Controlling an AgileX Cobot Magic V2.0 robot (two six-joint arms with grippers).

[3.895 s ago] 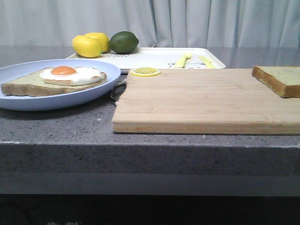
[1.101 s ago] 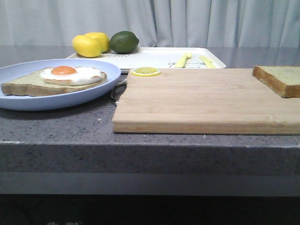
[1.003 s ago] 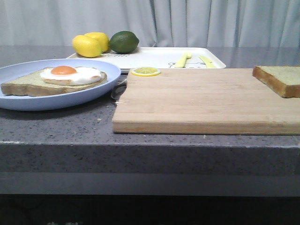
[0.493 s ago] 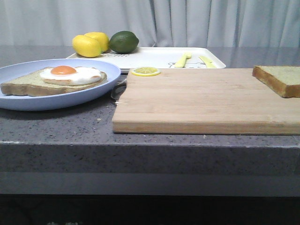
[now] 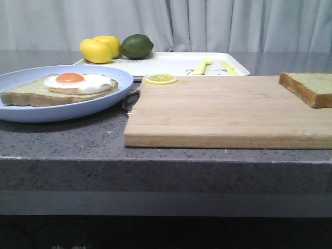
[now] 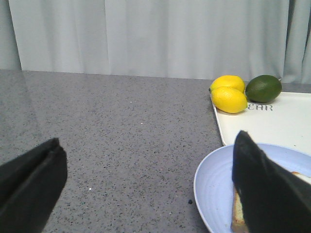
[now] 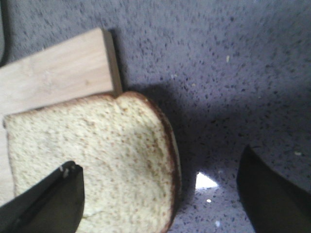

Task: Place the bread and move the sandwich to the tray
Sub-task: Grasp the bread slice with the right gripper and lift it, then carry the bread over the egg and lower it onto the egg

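The plain bread [image 5: 312, 87] lies on the right end of the wooden cutting board [image 5: 223, 111], overhanging its corner in the right wrist view [image 7: 97, 160]. My right gripper [image 7: 163, 201] is open above it, one finger over the crumb, the other over the counter. The sandwich [image 5: 59, 89], bread with a fried egg, lies on the light-blue plate [image 5: 104, 104] at the left. My left gripper [image 6: 146, 194] is open and empty by the plate's rim [image 6: 206, 184]. The white tray [image 5: 176, 63] lies at the back. Neither gripper shows in the front view.
Two lemons [image 5: 98, 49] and a lime [image 5: 137, 46] sit at the tray's left end. Yellow cutlery [image 5: 212, 66] lies on the tray. A lemon slice [image 5: 161, 79] sits at the board's back corner. Grey speckled counter [image 6: 121, 126] lies left of the plate.
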